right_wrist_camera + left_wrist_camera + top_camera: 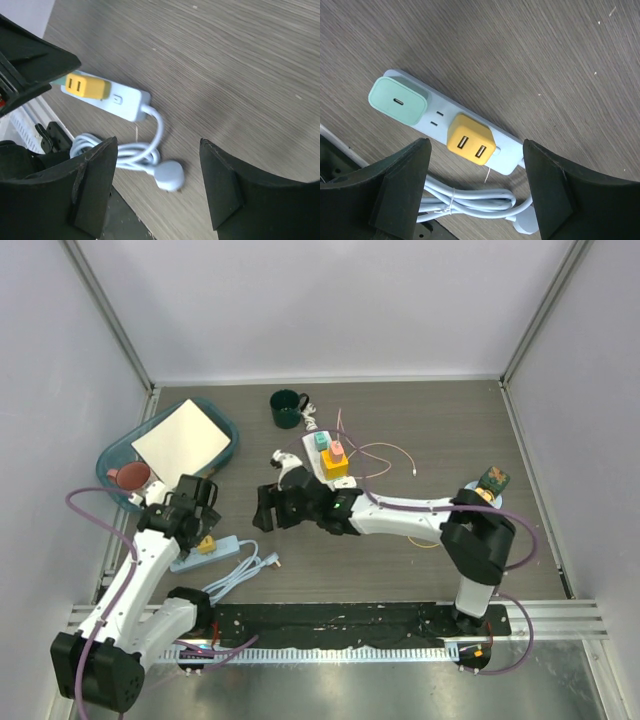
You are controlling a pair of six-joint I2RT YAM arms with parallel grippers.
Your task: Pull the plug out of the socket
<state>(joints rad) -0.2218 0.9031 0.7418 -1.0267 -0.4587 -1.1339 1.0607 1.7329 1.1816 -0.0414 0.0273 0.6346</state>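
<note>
1. Currently your left gripper [476, 150] hangs wide open over the pale blue power strip [440, 122] and holds nothing. Its jaws straddle the yellow USB adapter [470, 140] without touching it.
2. Your right gripper [157, 145] is likewise spread wide and empty. It hovers above the table [240, 75], beside the strip's coiled cord [125, 150] and near its loose wall plug [170, 175].
3. You will find the strip lying flat on the table, close to the left arm. A mint charger [397, 100] fills the end socket, and the yellow adapter sits further along, just beside the switch [116, 99].
4. Expect the yellow adapter, probably your target, to be light, rigid and smooth-shelled, with rounded corners that could slip. Take it by two opposite flat sides, low near the strip, and draw it straight out of the socket rather than rocking it.
5. Judge the strip as light too, so it will likely lift with the adapter. Pin it with your right gripper on the bare stretch by the switch before you pull.
</note>
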